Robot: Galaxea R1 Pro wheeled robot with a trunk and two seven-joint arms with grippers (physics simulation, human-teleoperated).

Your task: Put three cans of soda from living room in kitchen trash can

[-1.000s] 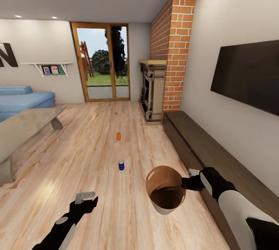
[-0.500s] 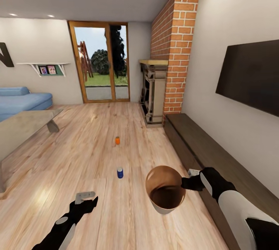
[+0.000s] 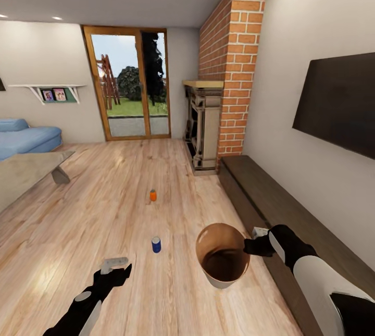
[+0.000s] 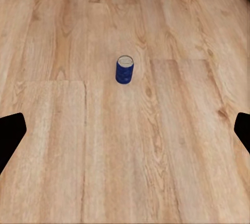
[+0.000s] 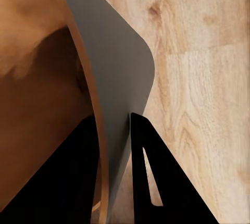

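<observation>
A light wood plank floor runs back to a glazed wooden door, with a brick chimney and fireplace along the right wall, a dark screen beside it and a long low dark bench beneath. At the left edge of the room stand a blue sofa and a low grey coffee table.

The right gripper is clamped on the rim of the tash can, a round tapered bucket carried above the floor; its brown inside shows nothing in it. The right wrist view shows what the head view hides: one black finger lies outside the grey wall and one inside, the thin tan rim pinched between.

Two cans stand upright on the floor, well apart: a dark blue can nearer the robot and an orange can farther off. The left wrist view shows the blue can's dull grey top. The left gripper hangs over the floor with its fingers spread wide, holding nothing.
</observation>
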